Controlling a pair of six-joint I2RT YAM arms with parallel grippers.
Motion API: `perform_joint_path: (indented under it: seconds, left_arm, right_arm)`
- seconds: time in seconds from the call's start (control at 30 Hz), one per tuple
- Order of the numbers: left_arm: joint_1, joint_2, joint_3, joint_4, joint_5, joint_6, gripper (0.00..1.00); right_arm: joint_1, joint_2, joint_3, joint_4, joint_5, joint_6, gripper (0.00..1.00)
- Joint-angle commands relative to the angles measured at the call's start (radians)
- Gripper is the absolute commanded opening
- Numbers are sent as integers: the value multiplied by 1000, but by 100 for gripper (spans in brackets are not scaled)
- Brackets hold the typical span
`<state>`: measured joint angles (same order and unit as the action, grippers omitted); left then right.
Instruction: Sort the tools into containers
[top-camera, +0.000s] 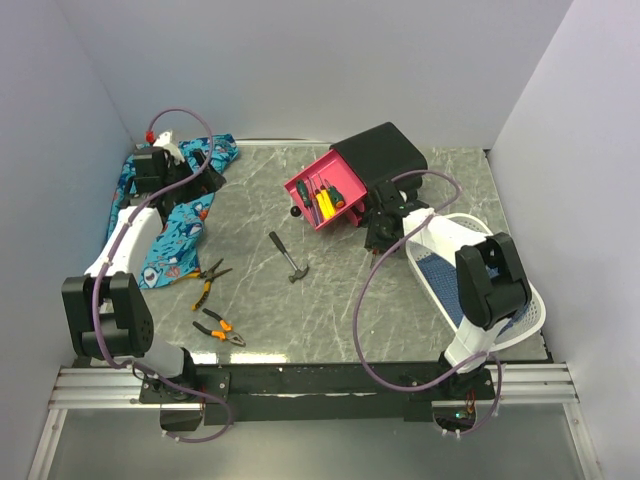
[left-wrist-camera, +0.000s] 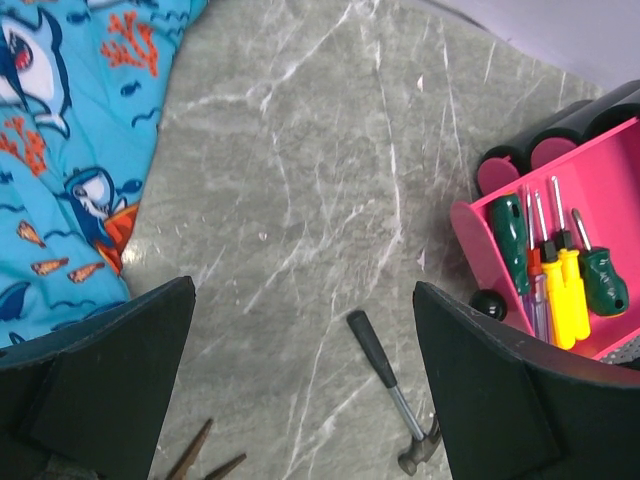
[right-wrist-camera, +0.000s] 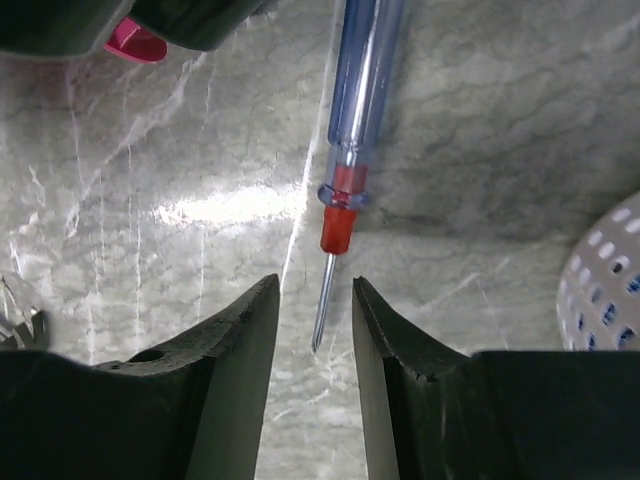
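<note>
Right gripper (right-wrist-camera: 314, 298) stands partly spread astride the tip of a red-blue screwdriver (right-wrist-camera: 352, 110) without touching it, on the table (top-camera: 300, 310) beside the black cabinet (top-camera: 385, 155). Left gripper (left-wrist-camera: 300, 300), spread wide, hovers near the far left corner. The hammer (top-camera: 287, 256) lies mid-table.

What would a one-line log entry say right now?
left jaws: open, empty | right jaws: open astride screwdriver tip | drawer: other screwdrivers inside | hammer, pliers: on table

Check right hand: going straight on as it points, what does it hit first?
The right hand would first meet the clear-blue-handled, red-collared steel screwdriver: its thin tip lies between the open fingers. Depth is unclear; it may reach the grey marble tabletop instead.
</note>
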<state>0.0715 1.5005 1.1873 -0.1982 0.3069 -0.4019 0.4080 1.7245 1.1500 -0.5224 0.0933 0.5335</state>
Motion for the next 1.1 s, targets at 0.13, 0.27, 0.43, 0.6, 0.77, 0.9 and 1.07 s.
perform_joint_path:
  seconds: [0.13, 0.27, 0.43, 0.6, 0.77, 0.9, 1.07]
  left_arm:
    - [2, 7, 11, 28, 20, -20, 96]
    - [13, 23, 29, 23, 20, -49, 97]
    - [17, 37, 37, 28, 35, -64, 96]
    - [17, 32, 31, 29, 37, -67, 97]
    - [16, 29, 54, 34, 46, -77, 97]
    - [16, 24, 81, 40, 47, -75, 97]
    - [17, 6, 84, 48, 35, -68, 97]
  right_arm:
    - [12, 47, -12, 18, 2, 52, 43]
    - [28, 52, -29, 2, -9, 83, 40]
    - [35, 70, -33, -5, -9, 94, 24]
    - [34, 31, -27, -54, 20, 74, 0]
    - [29, -95, 34, -172, 8, -78, 0]
    - [12, -164, 60, -296, -124, -315, 0]
    - [-1, -314, 8, -358, -309, -458, 0]
